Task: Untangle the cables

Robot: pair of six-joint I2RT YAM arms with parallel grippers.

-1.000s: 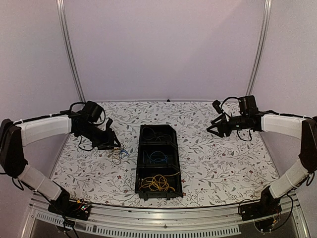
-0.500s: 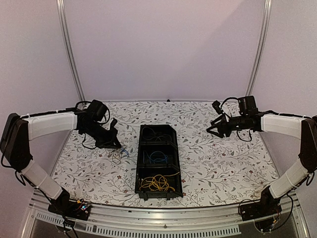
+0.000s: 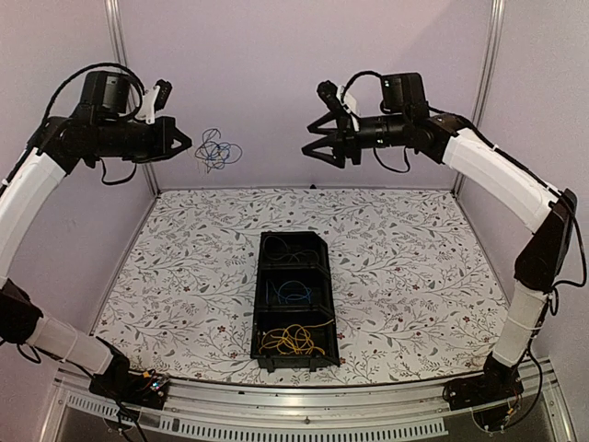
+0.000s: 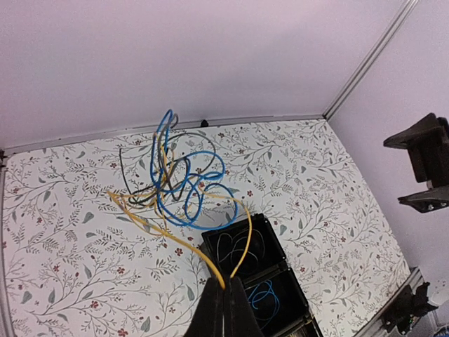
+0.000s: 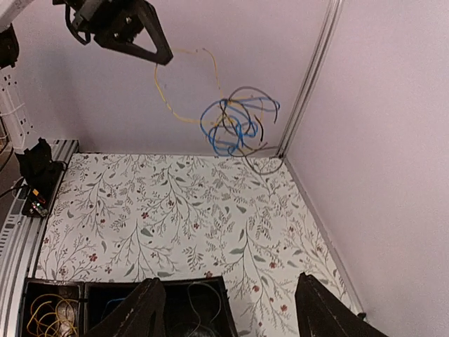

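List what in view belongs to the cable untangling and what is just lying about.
Job:
- tangled cable bunch, yellow, blue and dark, hanging from the shut left gripper
- open right gripper
- black tray holding yellow cables and blue cables in separate compartments

Lying about:
- floral table cover
- metal corner posts

The left tool [image 3: 187,143] is hanging high above the tabletop [image 3: 414,276], far left, a cable tangle [image 3: 217,152] dangling just right of it; the right tool [image 3: 311,140] is facing it (well apart). The tray [image 3: 259,295] is sitting mid-tabletop, more cables [image 3: 294,341] lying in its near compartment.
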